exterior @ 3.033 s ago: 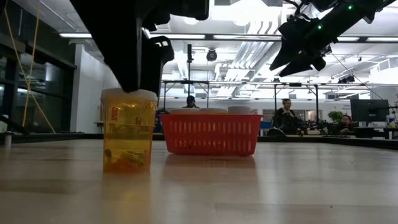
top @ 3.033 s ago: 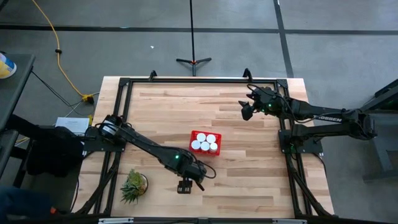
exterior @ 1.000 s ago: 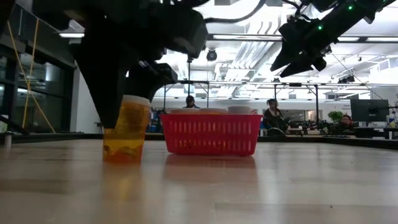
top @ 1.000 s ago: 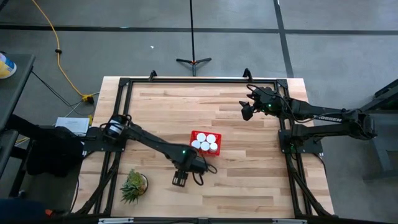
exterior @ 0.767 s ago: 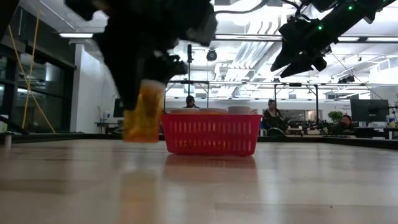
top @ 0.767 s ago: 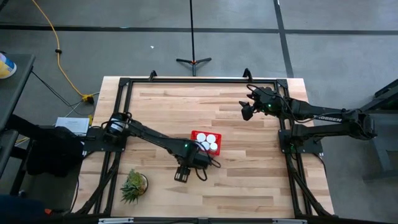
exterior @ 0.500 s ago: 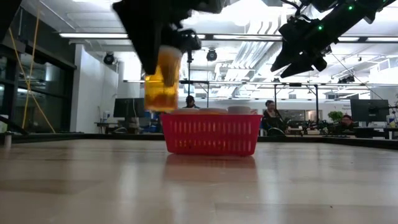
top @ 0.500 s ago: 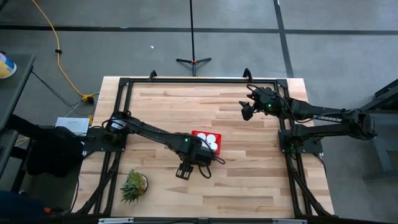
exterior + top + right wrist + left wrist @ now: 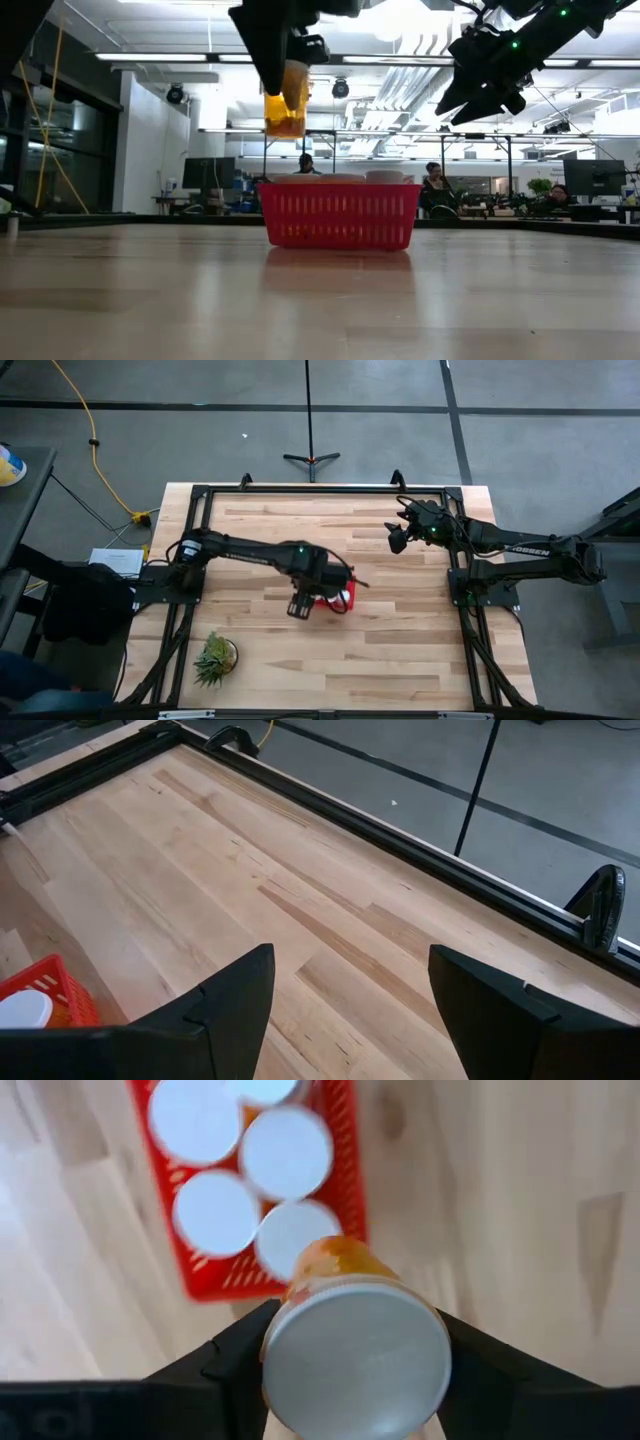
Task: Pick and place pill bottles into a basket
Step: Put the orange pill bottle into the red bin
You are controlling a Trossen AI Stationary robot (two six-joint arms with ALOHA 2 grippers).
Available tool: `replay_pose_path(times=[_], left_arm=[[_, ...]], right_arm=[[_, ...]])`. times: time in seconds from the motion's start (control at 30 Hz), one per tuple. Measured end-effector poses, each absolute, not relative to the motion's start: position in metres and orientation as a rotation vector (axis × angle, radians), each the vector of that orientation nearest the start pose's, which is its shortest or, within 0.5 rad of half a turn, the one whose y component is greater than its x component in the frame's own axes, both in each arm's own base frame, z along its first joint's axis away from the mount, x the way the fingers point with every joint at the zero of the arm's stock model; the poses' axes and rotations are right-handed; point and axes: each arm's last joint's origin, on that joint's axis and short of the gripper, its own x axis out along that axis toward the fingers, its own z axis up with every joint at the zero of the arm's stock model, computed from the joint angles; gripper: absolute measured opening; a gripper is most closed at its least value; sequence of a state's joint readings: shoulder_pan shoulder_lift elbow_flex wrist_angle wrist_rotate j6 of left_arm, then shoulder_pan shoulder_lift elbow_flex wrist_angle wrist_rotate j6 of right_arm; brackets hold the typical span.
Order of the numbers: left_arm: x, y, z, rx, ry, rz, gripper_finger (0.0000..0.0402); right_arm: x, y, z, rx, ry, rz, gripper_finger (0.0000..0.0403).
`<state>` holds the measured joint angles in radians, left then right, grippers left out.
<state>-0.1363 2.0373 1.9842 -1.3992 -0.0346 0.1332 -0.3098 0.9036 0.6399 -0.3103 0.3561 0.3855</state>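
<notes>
The left gripper point(image 9: 355, 1355) clamps a pill bottle point(image 9: 352, 1348) by its sides, one dark finger on each flank of the orange body just under the white cap, and holds it in the air above the red basket point(image 9: 345, 600). In the low view the bottle point(image 9: 286, 100) hangs clear of the basket's point(image 9: 340, 217) rim, over the end of the basket nearer the left arm's base. Seen from the left wrist, five white-capped bottles point(image 9: 285, 1152) stand upright inside the basket point(image 9: 345, 1170), packed close together, their caps touching or nearly so. From above, the left arm reaches across the wooden table point(image 9: 400, 650) and covers most of the basket. The right gripper point(image 9: 350, 982) waits with its fingers spread wide, raised over the table well away from the basket, toward the table's far right corner. A small green plant point(image 9: 215, 658) sits near the table's front edge, well apart from the basket.
</notes>
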Motion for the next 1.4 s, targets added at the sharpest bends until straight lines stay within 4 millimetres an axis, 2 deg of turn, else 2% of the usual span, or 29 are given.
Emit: replay_pose_path(times=[0.07, 0.27, 0.43, 0.6, 0.87, 0.97, 1.13, 1.3, 1.4], left_arm=[[0.393, -0.045, 0.290, 0.235, 1.464, -0.175, 0.0242], [0.394, -0.025, 0.290, 0.250, 1.477, -0.170, 0.0242], [0.395, -0.009, 0.290, 0.279, 1.482, -0.155, 0.0264], [0.395, 0.003, 0.290, 0.246, 1.480, -0.145, 0.0241], [0.399, 0.004, 0.290, 0.239, 1.433, -0.158, 0.0247], [0.398, 0.005, 0.283, 0.253, 1.458, -0.164, 0.0262], [0.396, 0.004, 0.271, 0.263, 1.498, -0.163, 0.0241], [0.398, 0.004, 0.262, 0.263, 1.494, -0.162, 0.0241], [0.398, 0.004, 0.259, 0.264, 1.492, -0.163, 0.0254]], right_arm=[[0.176, -0.067, 0.253, 0.347, 0.452, -0.751, 0.0256], [0.176, -0.067, 0.253, 0.351, 0.450, -0.752, 0.0256], [0.176, -0.067, 0.253, 0.354, 0.450, -0.753, 0.0256], [0.176, -0.067, 0.253, 0.358, 0.449, -0.754, 0.0256], [0.176, -0.067, 0.253, 0.358, 0.449, -0.754, 0.0256], [0.176, -0.067, 0.253, 0.358, 0.448, -0.755, 0.0256], [0.176, -0.067, 0.253, 0.358, 0.449, -0.754, 0.0256], [0.176, -0.067, 0.253, 0.358, 0.449, -0.754, 0.0256], [0.176, -0.067, 0.253, 0.358, 0.449, -0.754, 0.0256]])
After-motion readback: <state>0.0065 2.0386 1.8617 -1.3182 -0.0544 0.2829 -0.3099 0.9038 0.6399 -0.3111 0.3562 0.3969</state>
